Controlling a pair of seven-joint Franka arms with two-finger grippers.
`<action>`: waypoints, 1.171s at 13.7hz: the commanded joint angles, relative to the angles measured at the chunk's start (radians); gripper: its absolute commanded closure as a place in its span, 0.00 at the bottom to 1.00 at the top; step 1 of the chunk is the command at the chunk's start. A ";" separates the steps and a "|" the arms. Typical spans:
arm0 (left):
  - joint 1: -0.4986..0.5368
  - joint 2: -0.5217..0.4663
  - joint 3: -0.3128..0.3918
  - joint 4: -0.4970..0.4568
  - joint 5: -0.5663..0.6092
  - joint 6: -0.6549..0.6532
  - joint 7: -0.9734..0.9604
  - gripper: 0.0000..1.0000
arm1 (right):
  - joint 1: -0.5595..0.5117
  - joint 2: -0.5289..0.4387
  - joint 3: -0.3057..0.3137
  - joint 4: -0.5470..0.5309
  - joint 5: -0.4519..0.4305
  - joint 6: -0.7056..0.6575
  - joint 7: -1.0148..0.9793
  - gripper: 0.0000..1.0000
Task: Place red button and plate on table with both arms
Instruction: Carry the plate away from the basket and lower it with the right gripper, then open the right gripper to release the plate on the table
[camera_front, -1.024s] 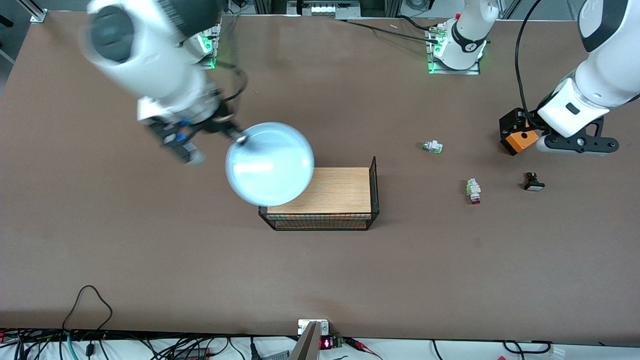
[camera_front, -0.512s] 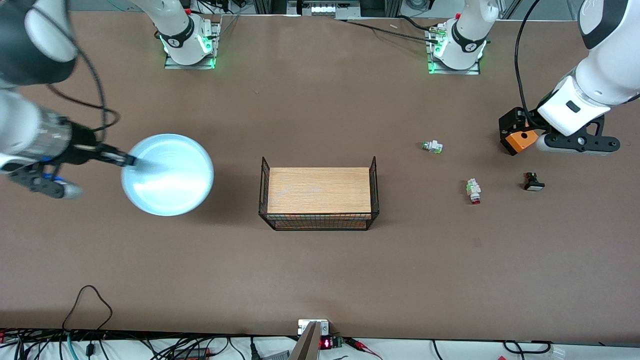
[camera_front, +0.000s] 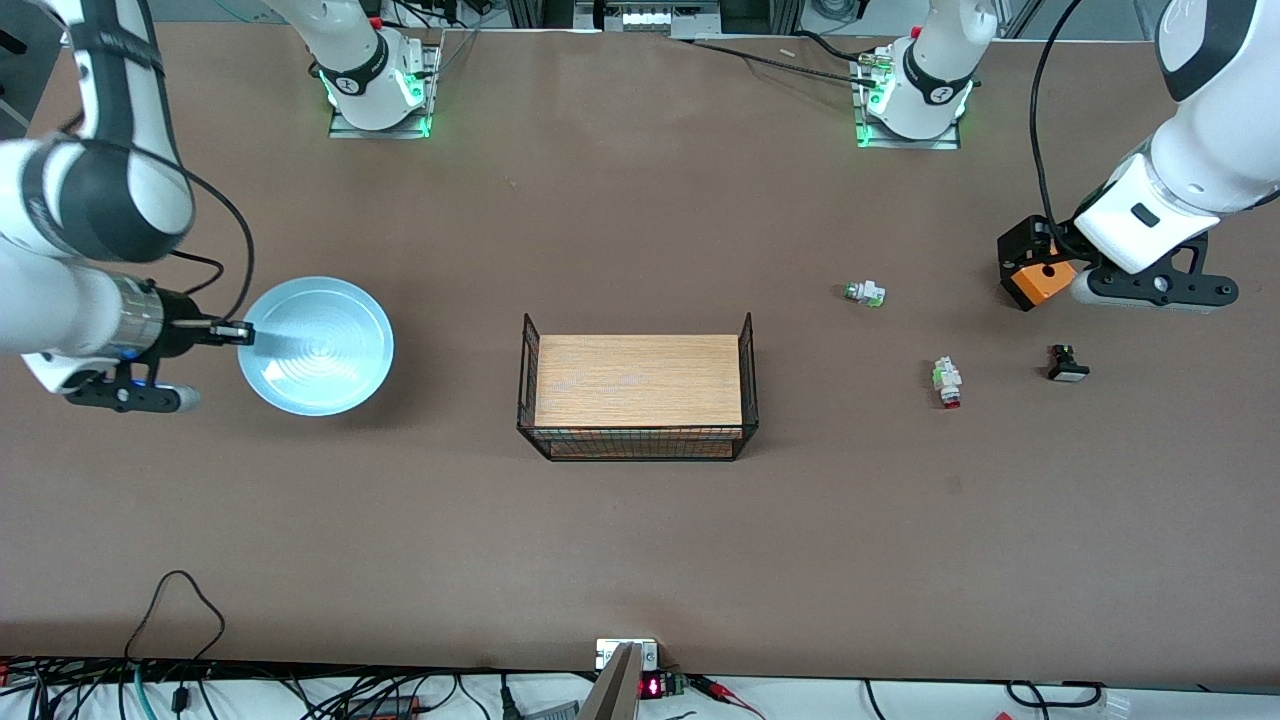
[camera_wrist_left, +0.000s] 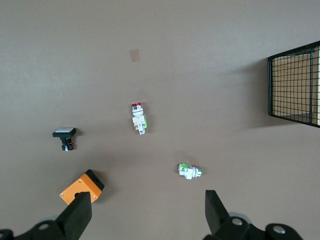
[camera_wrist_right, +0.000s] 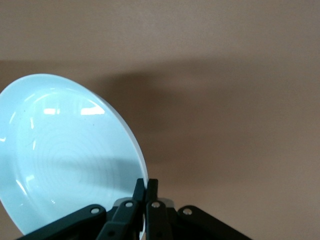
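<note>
The plate (camera_front: 316, 346) was pinched at its rim by the right gripper (camera_front: 236, 333) over the table (camera_front: 640, 530), while the red button (camera_front: 946, 382) lay under the spread-fingered left gripper (camera_wrist_left: 145, 212)

Plate in my right gripper, red button lying loose.
Pale blue plate (camera_front: 316, 346), round and glossy, my right gripper (camera_front: 232, 333) clamped on its rim, over the table (camera_front: 640, 520) toward my right arm's end. Red button (camera_front: 946, 381) lies on its side, red cap pointing toward the front camera.
</note>
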 joint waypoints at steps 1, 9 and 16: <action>0.000 0.015 0.006 0.034 -0.019 -0.021 0.033 0.00 | -0.052 -0.076 0.021 -0.231 -0.008 0.181 -0.089 1.00; -0.003 0.014 0.004 0.034 -0.019 -0.021 0.031 0.00 | -0.127 -0.016 0.024 -0.561 -0.007 0.620 -0.317 1.00; -0.003 0.014 0.004 0.034 -0.019 -0.023 0.031 0.00 | -0.112 -0.108 0.079 -0.301 -0.001 0.251 -0.093 0.00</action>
